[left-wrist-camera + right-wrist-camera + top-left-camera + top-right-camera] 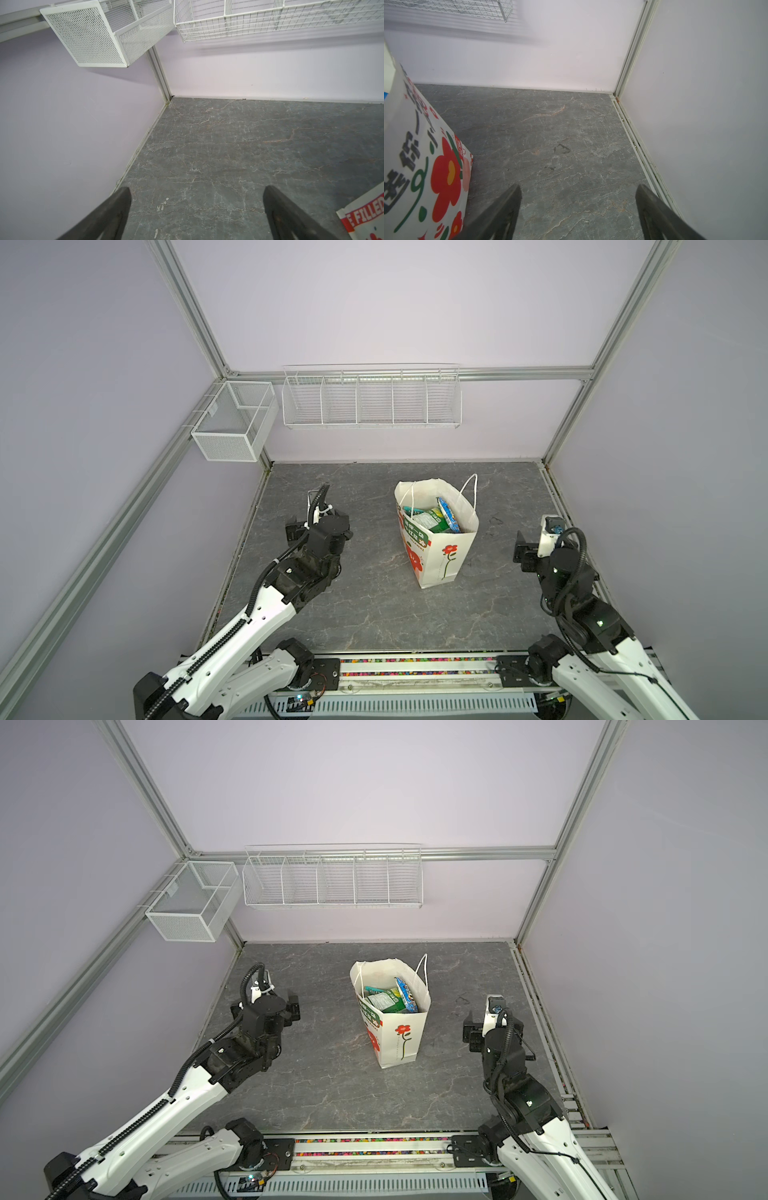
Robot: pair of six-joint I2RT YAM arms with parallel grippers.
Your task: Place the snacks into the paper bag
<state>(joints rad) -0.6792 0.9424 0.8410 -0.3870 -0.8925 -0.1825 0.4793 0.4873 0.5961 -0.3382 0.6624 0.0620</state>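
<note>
In the middle of the table (374,614), paper bag (449,556) upright, snacks (434,520) tucked inside. Left gripper (196,190) and right gripper (578,187) wide open, empty, off to each side. Looks finished; next, just hunt for leftovers.

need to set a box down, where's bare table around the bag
Bare tabletop lies in front of the paper bag, behind it to the back wall, and beside it up to the left gripper and right gripper. Only the bag's mouth is crowded, with snacks.
</note>
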